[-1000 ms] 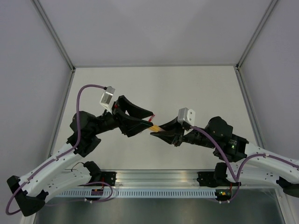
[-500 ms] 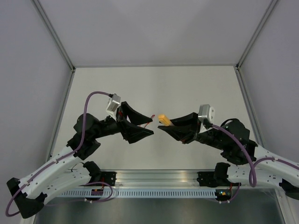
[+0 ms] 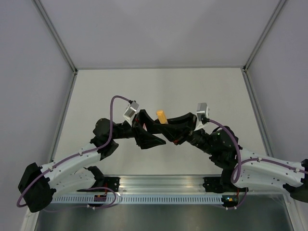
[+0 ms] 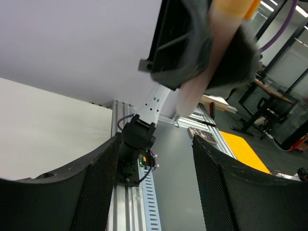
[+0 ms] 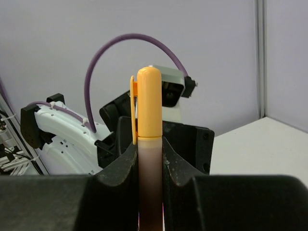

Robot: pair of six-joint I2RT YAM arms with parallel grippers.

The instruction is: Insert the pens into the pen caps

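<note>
The orange pen (image 5: 150, 183) wears its orange cap (image 5: 149, 103), which sticks out past the fingertips of our right gripper (image 5: 149, 151). That gripper is clamped on the pen's barrel, and we hold the pen in the air above the tabletop (image 3: 159, 86). Our left gripper (image 4: 155, 144) sits just beside it, jaws apart and empty. We cannot tell whether the cap is fully seated. With the grippers this crowded, a bump could knock the cap loose or twist the pen in the grip.

Above the middle of the pale grey table (image 3: 96, 86), my right gripper (image 3: 167, 126) holds an orange-capped plastic pen (image 3: 161, 116), capped end sticking out toward the far wall, while my left gripper (image 3: 155, 136) sits just beside it, our black fingers overlapping.
</note>
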